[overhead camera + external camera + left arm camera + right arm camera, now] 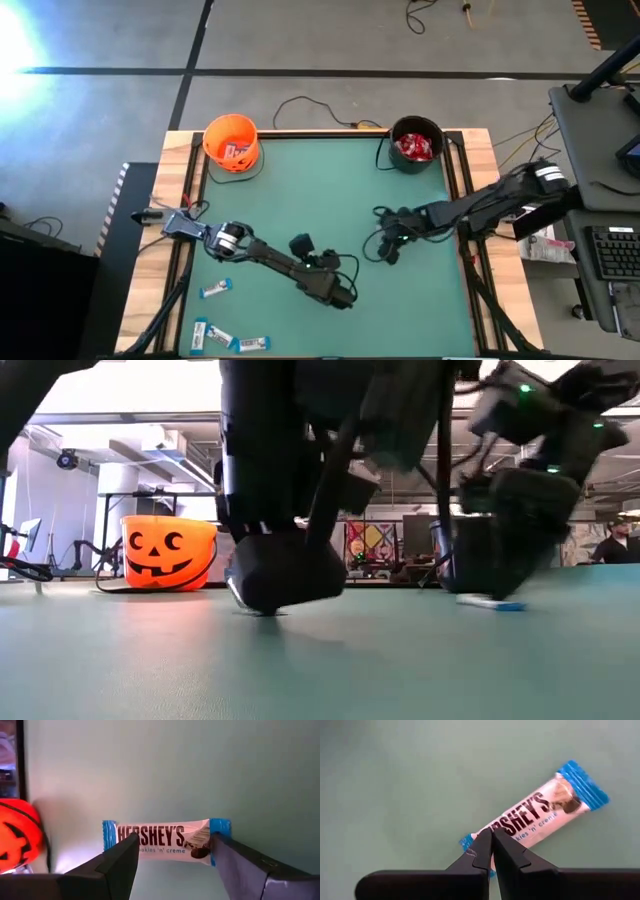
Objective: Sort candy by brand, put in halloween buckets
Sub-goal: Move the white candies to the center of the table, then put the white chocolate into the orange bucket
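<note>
My left gripper (307,255) stands over the green mat's middle, near the front, part open over a blue-and-white candy bar (160,837). My right gripper (385,252), fingers shut (492,836), is right of the middle, over the end of a second bar (535,815). That bar lies flat on the mat (490,602). At the far left stands the orange bucket (230,140), which holds a bar. The black bucket (415,145) at the far right holds red packets. Several more bars (222,340) lie flat near the front left corner. My left gripper holds nothing; its two open fingers are above the bar. The bar lies flat on the mat, label facing the wrist camera. My right gripper's shut fingertips (485,845) cover the bar's one blue end (466,840); whether they touch it I cannot tell.
Wooden borders and black rails (180,290) frame the mat on both sides. A cable (300,105) runs along the far edge between the buckets. A desk with a keyboard (610,250) stands right of the table. Bare mat lies between the two buckets.
</note>
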Controlling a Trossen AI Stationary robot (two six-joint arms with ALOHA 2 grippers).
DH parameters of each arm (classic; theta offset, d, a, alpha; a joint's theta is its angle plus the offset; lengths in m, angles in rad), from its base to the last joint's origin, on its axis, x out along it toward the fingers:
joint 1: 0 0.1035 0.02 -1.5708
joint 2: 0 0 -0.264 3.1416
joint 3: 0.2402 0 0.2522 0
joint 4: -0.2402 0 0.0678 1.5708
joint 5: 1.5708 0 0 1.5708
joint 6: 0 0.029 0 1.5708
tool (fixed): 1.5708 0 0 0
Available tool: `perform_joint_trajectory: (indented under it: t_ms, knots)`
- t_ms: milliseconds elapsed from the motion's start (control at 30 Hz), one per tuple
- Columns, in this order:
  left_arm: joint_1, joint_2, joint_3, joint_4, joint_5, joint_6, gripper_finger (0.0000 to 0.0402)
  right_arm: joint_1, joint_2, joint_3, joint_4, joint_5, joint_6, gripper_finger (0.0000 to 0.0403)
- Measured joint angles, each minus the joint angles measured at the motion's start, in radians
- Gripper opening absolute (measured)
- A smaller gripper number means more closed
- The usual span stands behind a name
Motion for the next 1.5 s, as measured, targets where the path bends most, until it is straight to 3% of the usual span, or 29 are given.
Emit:
perform_joint_trajectory:
  t_ms: [100,200,367,500,600,800,933,1033,1333,1500]
  knots:
    - [-0.004,-0.056,-0.041,0.151,-0.018,0.017,0.0233,0.023,0.019,0.044,0.081,-0.045,-0.084,0.0009]
    - [-0.005,-0.109,-0.074,0.383,-0.007,0.082,0.0233,0.064,-0.033,0.093,0.088,-0.019,-0.129,0.0009]
    - [-0.005,-0.12,-0.106,0.749,0.035,0.274,0.0233,0.161,-0.164,0.092,-0.04,0.072,-0.117,0.0009]
    - [0.004,-0.116,-0.127,0.929,0.031,0.448,0.0233,0.258,-0.239,0.064,-0.174,0.137,-0.037,0.0009]
    - [0.035,-0.111,-0.12,0.911,0.074,0.6,0.0233,0.343,-0.272,0.051,-0.22,0.165,0.016,0.0009]
    - [0.148,-0.118,-0.013,0.813,0.309,1.038,0.0233,0.479,-0.288,0.046,-0.233,0.173,0.12,0.0009]
    - [0.233,-0.118,0.009,0.825,0.42,1.261,0.0233,0.554,-0.269,0.045,-0.236,0.177,0.197,0.0009]
    - [0.277,-0.119,-0.013,0.873,0.528,1.398,0.0233,0.611,-0.248,0.044,-0.236,0.251,0.24,0.0009]
    - [0.396,-0.12,-0.081,0.924,0.791,1.456,0.0233,0.672,-0.229,0.044,-0.234,0.456,0.373,0.0009]
    - [0.414,-0.114,-0.19,1.117,0.942,1.526,0.0233,0.652,-0.229,0.044,-0.233,0.538,0.4,0.0009]
